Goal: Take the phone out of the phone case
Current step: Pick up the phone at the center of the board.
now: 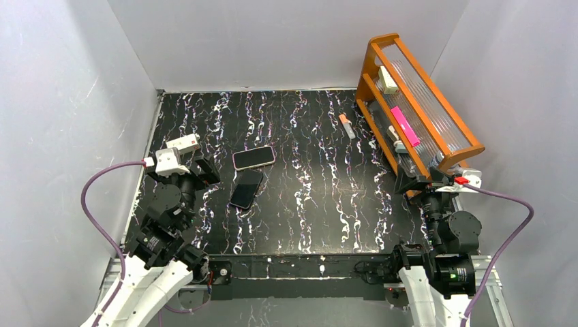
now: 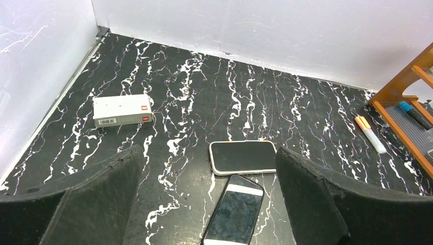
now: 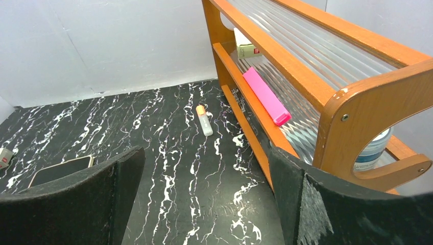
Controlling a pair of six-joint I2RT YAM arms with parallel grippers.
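A phone with a pale rim and dark screen [image 1: 253,157] lies flat on the black marbled table [image 1: 320,204]. A dark glossy slab with a black rim [image 1: 246,189] lies just in front of it, its far end touching the pale rim; I cannot tell which of the two is the phone case. In the left wrist view the pale-rimmed phone [image 2: 242,157] and the dark slab [image 2: 235,212] lie between my open fingers. My left gripper [image 2: 208,153] is open and empty, just left of both in the top view [image 1: 203,172]. My right gripper [image 3: 207,153] is open and empty at the right side [image 1: 414,181].
A small white box [image 1: 183,144] lies by the left wall. An orange-capped marker [image 1: 347,125] lies near an orange wooden rack [image 1: 371,71] at the back right, which holds a pink bar [image 3: 265,95] and other small items. White walls enclose the table.
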